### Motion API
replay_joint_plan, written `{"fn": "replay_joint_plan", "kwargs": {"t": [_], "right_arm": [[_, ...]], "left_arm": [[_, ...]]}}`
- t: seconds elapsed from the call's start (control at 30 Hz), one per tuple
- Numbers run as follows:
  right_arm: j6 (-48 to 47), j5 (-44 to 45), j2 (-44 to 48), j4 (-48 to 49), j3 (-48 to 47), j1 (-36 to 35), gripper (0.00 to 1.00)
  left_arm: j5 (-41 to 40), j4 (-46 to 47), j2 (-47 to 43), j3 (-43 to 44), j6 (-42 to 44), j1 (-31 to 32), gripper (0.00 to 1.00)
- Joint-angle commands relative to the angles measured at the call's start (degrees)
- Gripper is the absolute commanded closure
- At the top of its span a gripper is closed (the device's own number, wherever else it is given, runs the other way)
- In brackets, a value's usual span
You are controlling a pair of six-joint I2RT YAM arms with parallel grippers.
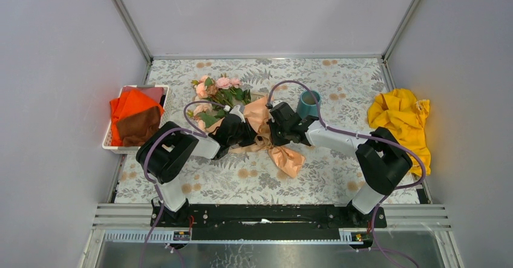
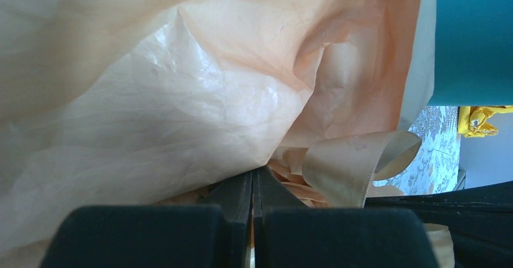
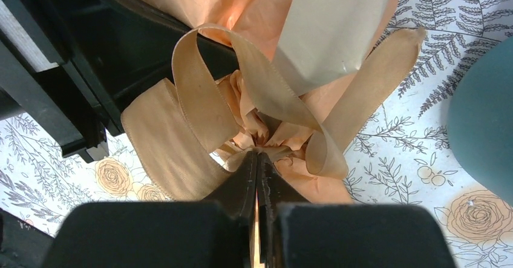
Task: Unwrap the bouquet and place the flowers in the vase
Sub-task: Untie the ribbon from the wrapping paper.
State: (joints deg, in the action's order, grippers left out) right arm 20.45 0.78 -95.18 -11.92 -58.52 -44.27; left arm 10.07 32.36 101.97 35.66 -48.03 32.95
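Bouquet (image 1: pixel 259 112): mid-table, blooms toward 11 o'clock | vase (image 1: pixel 309 103): near, at its 1 o'clock | left gripper (image 2: pixel 253 174): pressed together at wrap | right gripper (image 3: pixel 257 156): pinching ribbon (image 3: pixel 199 104) by knot | likely best: draw toward 5 o'clock, wrap steadied.

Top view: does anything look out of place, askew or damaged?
Nothing looks damaged or spilled. The bouquet lies on its side, still tied, and the vase stands upright. Only the yellow cloth looks untidy, crumpled in a heap on the right.
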Motion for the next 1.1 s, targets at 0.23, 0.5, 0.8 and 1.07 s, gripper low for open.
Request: {"fn": "replay_joint_plan", "kwargs": {"t": [0.23,0.5,0.8,1.07], "right_arm": [[0.79,2.35,5.28,-1.20,-3.70,-0.90,1.00],[0.41,4.27,10.87,-3.65,-5.02,-0.90,1.00],[-1.06,7.77,16.72,-6.19,-8.28,-0.90,1.00],[-1.96,9.74,20.80,-7.71,-10.46,-0.90,1.00]], "left_arm": [[-2.86,-12.32,2.13,-2.72,2.41,-0.18,1.00],[-2.76,-12.32,2.36,-2.57,2.41,-0.17,1.00],[-2.91,-12.33,1.61,-3.15,2.24,-0.18,1.00],[-3.24,-12.67,0.46,-3.65,2.24,-0.21,1.00]]}}
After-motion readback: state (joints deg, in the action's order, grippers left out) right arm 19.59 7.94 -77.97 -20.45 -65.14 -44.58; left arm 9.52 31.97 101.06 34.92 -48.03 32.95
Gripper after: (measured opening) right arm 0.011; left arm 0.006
